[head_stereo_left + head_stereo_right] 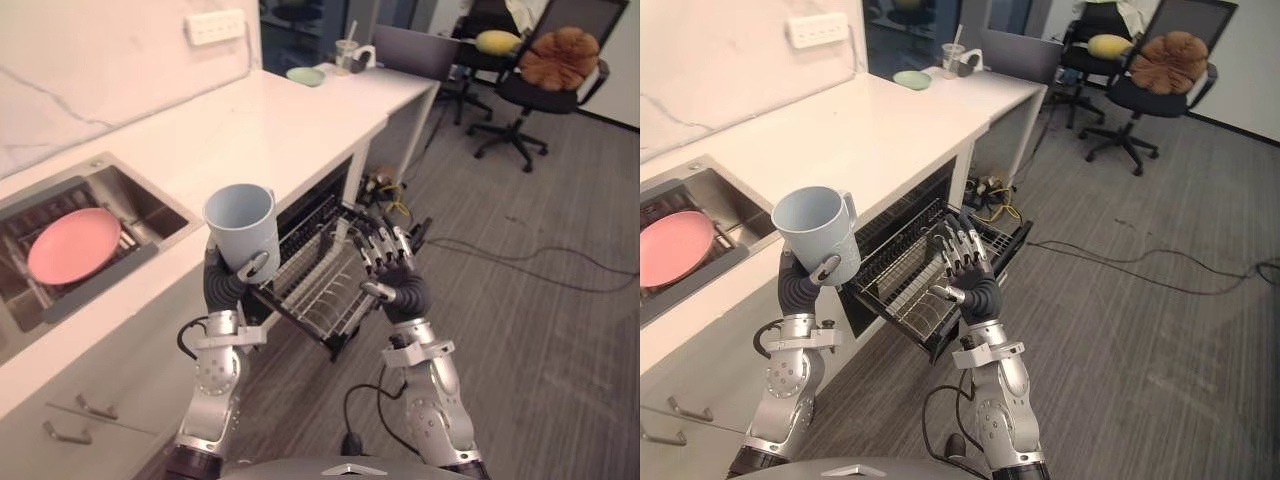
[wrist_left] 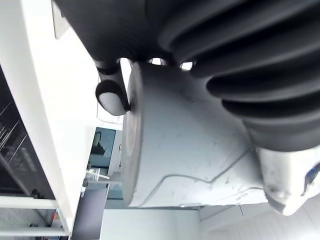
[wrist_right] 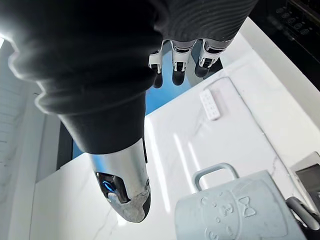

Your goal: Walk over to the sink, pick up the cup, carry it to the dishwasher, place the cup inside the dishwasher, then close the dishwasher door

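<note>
White counter (image 1: 250,130), marble wall (image 1: 90,70), grey floor (image 1: 540,300), maybe carpet; office chairs (image 1: 545,80).

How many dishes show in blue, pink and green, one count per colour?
Blue: 1, the cup in the left hand.
Pink: 1, the plate in the sink.
Green: 1, the dish on the counter.
Total: 3.

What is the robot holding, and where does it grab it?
The left hand holds the cup by its lower body, not its handle. The right hand is open and empty.
</note>
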